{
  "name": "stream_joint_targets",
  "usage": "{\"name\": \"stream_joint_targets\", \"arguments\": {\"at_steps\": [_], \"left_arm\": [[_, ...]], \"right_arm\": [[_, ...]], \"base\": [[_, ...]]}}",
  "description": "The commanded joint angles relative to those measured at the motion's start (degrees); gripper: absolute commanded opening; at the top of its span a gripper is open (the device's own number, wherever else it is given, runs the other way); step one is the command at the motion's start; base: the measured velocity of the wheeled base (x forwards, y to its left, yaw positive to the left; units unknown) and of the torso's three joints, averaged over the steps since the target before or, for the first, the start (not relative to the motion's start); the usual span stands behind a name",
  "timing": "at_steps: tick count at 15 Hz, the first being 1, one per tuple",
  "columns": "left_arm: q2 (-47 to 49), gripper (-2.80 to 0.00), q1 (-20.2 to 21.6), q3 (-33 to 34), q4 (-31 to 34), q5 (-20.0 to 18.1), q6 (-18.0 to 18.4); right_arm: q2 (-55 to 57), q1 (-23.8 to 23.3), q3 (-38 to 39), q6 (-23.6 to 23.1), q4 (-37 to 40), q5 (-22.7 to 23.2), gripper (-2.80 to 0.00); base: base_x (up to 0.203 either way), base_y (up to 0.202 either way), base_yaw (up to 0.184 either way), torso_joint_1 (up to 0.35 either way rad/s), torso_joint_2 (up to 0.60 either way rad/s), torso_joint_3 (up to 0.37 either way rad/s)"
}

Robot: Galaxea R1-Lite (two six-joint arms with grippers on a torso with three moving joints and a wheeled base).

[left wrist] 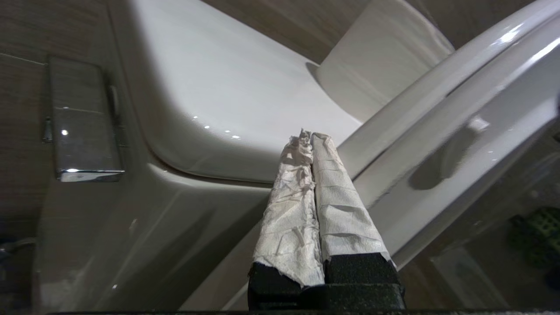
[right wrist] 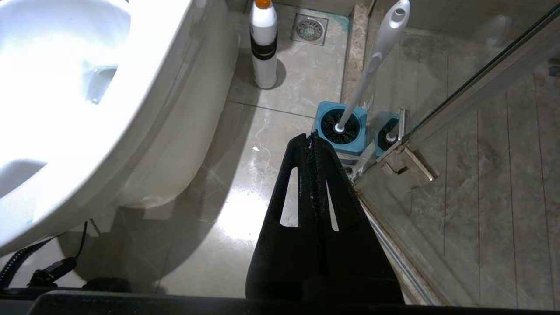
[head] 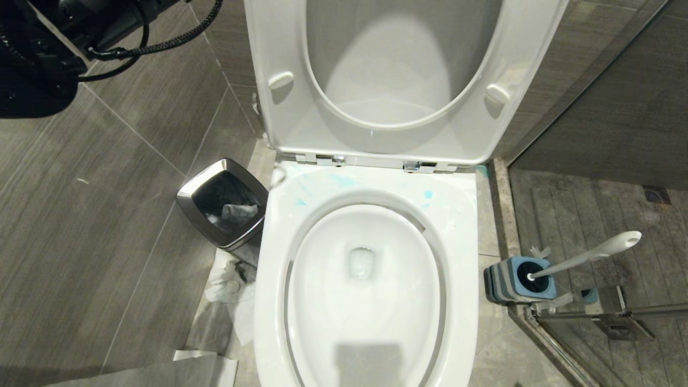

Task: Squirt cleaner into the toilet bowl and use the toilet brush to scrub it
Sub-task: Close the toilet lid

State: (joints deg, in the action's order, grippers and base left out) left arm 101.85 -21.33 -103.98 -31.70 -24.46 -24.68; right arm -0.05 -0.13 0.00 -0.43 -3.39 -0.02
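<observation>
Bathroom: white toilet bowl (head: 371, 279) with lid raised, grey tile floor (head: 97, 215), glass shower partition (right wrist: 481, 144), floor drain (right wrist: 309, 29), small bin (head: 223, 201).

Glossy white ceramic on the toilet bowl (head: 462, 301), smooth, with pale blue cleaner (head: 344, 180) smeared thin across the rim. Smooth white plastic for the toilet brush (head: 591, 253) handle, rough black bristles at the head, seated in a matt blue-and-grey holder (head: 502, 285). Polished chrome rim on the black bin (head: 223, 203). Crumpled white paper wrapped around the left tool (left wrist: 309, 136) fingers; bare matt black plastic on the right tool (right wrist: 311, 140). Grey matt wood-grain tile on the floor (head: 97, 215). Clear glass, metal-framed, on the shower door (right wrist: 481, 78).
</observation>
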Motion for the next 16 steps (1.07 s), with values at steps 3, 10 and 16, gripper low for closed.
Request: {"name": "stream_joint_targets", "arguments": {"at_steps": [3, 10, 16], "left_arm": [[-4.01, -2.80, -0.02, 2.47, 1.02, -0.75, -4.48], [-5.94, -2.80, -0.01, 5.63, 4.43, -1.45, -4.66], [-0.40, -2.80, 0.06, -2.37, 2.39, 2.65, -4.46]], "right_arm": [[0.05, -0.04, 1.49, -0.01, -0.04, 0.02, -2.80], [0.05, -0.03, 1.49, -0.01, -0.04, 0.02, -2.80], [0.05, -0.04, 1.49, -0.01, -0.04, 0.02, -2.80]], "base": [[0.000, 0.000, 0.000, 0.000, 0.00, 0.000], [0.000, 0.000, 0.000, 0.000, 0.00, 0.000], [0.000, 0.000, 0.000, 0.000, 0.00, 0.000]]}}
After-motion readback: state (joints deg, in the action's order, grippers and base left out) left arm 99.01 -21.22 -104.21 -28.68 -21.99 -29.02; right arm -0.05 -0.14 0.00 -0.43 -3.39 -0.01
